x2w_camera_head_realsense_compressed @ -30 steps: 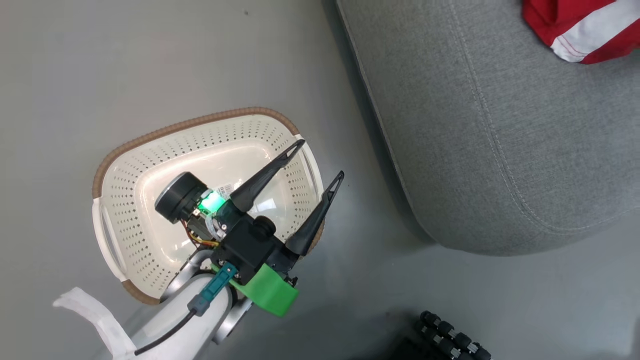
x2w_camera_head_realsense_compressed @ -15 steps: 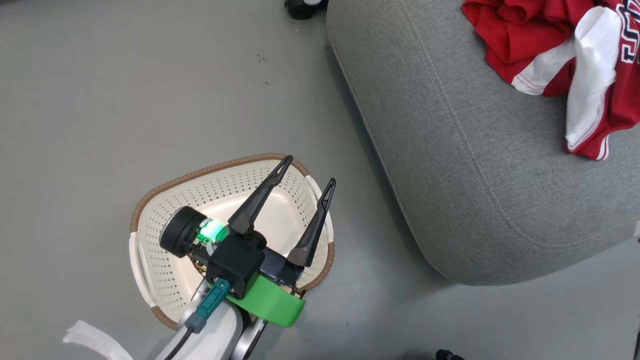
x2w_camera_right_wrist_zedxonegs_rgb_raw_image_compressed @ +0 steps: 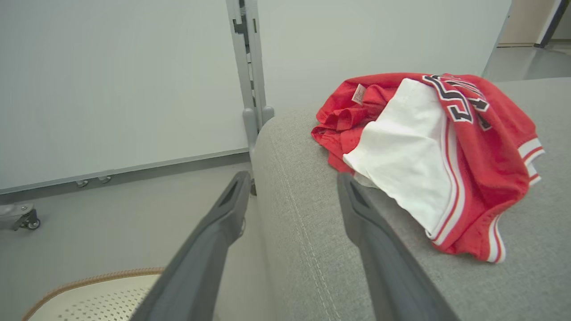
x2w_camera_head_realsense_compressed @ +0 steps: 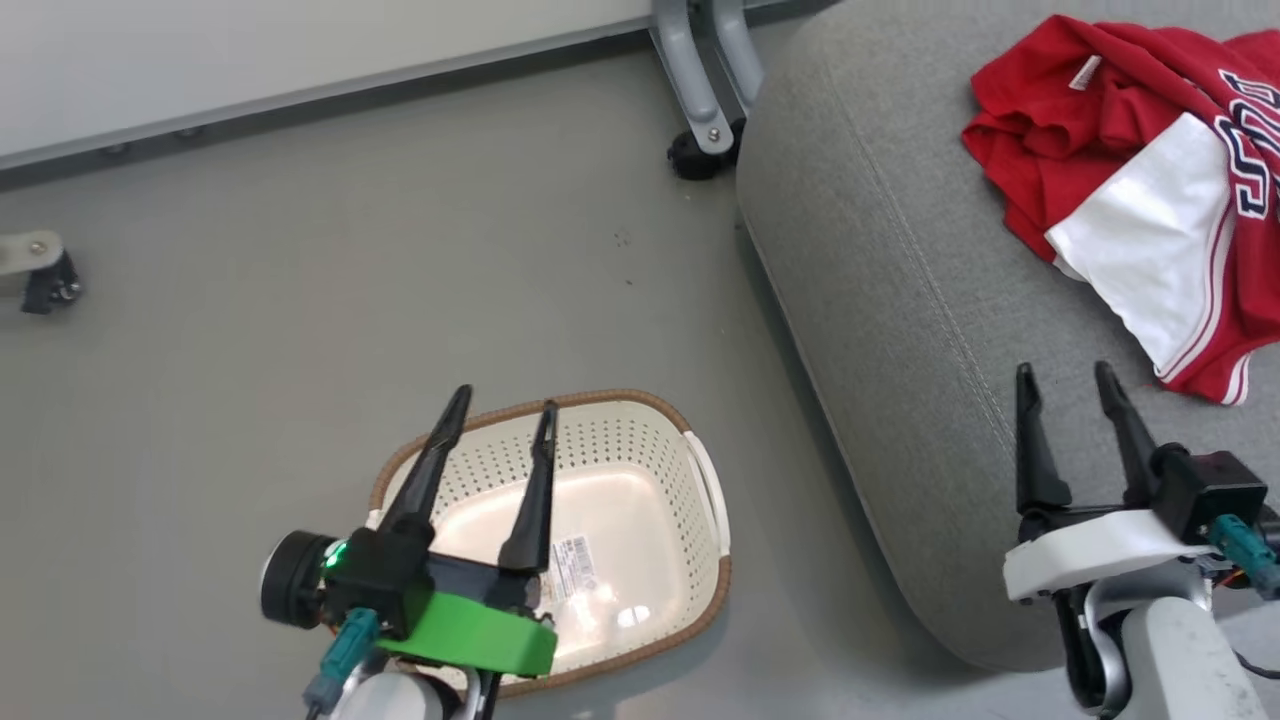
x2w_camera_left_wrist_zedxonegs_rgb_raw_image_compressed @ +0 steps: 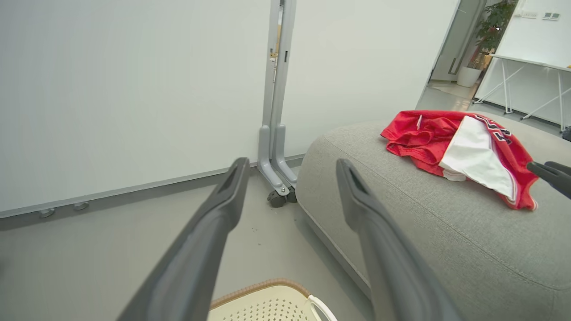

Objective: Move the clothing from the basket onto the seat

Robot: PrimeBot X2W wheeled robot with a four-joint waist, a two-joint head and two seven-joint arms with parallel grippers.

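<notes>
The red clothing [x2w_camera_head_realsense_compressed: 1130, 170] with white panels and dark lettering lies crumpled on the grey seat [x2w_camera_head_realsense_compressed: 900, 330] at the upper right; the left wrist view shows the clothing [x2w_camera_left_wrist_zedxonegs_rgb_raw_image_compressed: 464, 151] and the right wrist view the clothing [x2w_camera_right_wrist_zedxonegs_rgb_raw_image_compressed: 428, 151]. The cream basket [x2w_camera_head_realsense_compressed: 640, 450] with a brown rim stands on the floor, with just a label sticker on its bottom. My left gripper [x2w_camera_head_realsense_compressed: 503, 402] hovers open over the basket's left side. My right gripper [x2w_camera_head_realsense_compressed: 1063, 372] is open above the seat's near edge, short of the clothing, holding nothing.
A white panel wall on a grey wheeled foot [x2w_camera_head_realsense_compressed: 700, 90] stands behind the seat's far corner. Another caster [x2w_camera_head_realsense_compressed: 40, 270] sits at the far left of the grey floor. A doorway, a white table and a plant [x2w_camera_left_wrist_zedxonegs_rgb_raw_image_compressed: 490, 26] lie beyond the seat.
The head camera has tilted up, bringing the wall, more of the clothing and the right gripper into view. The left gripper has swung from the basket's right side to its left.
</notes>
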